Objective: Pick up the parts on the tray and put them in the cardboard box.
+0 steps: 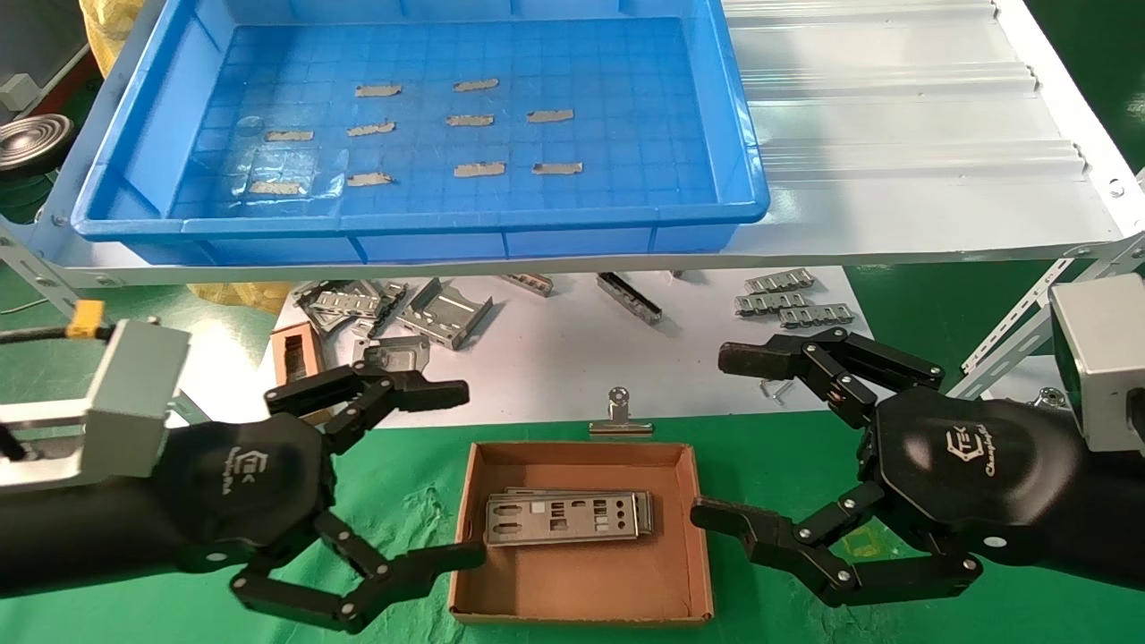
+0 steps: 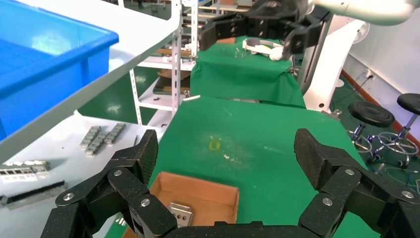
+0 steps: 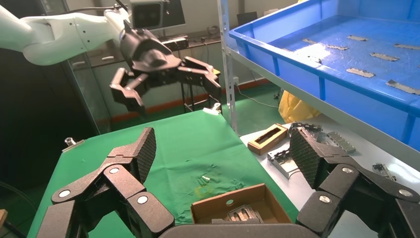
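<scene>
The blue tray [image 1: 134, 224] on the upper shelf holds only grey tape scraps [image 1: 474, 119]; no plates lie in it. The cardboard box [image 1: 693, 537] sits on the green cloth between my two grippers, with a small stack of silvery plates [image 1: 564, 519] inside. My left gripper [image 1: 456, 474] is open and empty just left of the box, its lower fingertip at the box's left wall. My right gripper [image 1: 720, 438] is open and empty just right of the box. The box also shows in the left wrist view [image 2: 198, 191] and the right wrist view [image 3: 233, 198], with plates [image 3: 242, 214] in it.
Bent grey brackets [image 1: 438, 313] and small metal pieces [image 1: 787, 300] lie on the white surface under the shelf. A narrow brown holder [image 1: 295, 353] stands by my left gripper. A metal clip [image 1: 619, 416] lies just behind the box. The white shelf edge [image 1: 805, 250] overhangs.
</scene>
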Controlling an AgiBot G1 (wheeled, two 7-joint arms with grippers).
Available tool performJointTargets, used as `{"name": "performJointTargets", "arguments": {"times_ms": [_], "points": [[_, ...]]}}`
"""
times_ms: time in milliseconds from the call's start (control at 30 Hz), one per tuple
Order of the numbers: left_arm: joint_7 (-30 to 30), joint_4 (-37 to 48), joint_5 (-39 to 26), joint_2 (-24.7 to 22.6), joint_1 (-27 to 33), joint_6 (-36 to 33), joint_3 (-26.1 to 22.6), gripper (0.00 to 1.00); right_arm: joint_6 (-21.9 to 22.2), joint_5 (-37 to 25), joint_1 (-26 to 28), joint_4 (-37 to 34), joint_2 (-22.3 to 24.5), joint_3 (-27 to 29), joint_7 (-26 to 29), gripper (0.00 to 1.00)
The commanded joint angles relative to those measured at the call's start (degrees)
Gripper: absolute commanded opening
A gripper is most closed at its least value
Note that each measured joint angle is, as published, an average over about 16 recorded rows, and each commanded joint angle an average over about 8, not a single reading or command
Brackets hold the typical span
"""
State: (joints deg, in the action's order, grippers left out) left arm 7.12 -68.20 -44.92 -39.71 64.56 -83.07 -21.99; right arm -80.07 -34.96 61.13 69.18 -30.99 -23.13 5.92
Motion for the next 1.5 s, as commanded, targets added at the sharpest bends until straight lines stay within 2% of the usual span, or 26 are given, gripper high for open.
{"name": "performJointTargets", "arguments": {"times_ms": [33,600,1500], "points": [[0.57,-0.84,0.48,0.73,-0.47,-0.41,0.93,1.00,0.00,0.00,0.00,0.00,0.00,0.00,0.00,1.00],[3.98,-6.10,3.57,5.33,-3.44,-3.07,6.85,1.00,0.02,0.01,-0.01,-0.01,0.01,0.00,0.00,1.00],[3.67,-5.44,3.14,4.75,-3.06,-2.67,6.05,1.00,0.02,0.01,-0.01,-0.01,0.01,0.00,0.00,1.00]]}}
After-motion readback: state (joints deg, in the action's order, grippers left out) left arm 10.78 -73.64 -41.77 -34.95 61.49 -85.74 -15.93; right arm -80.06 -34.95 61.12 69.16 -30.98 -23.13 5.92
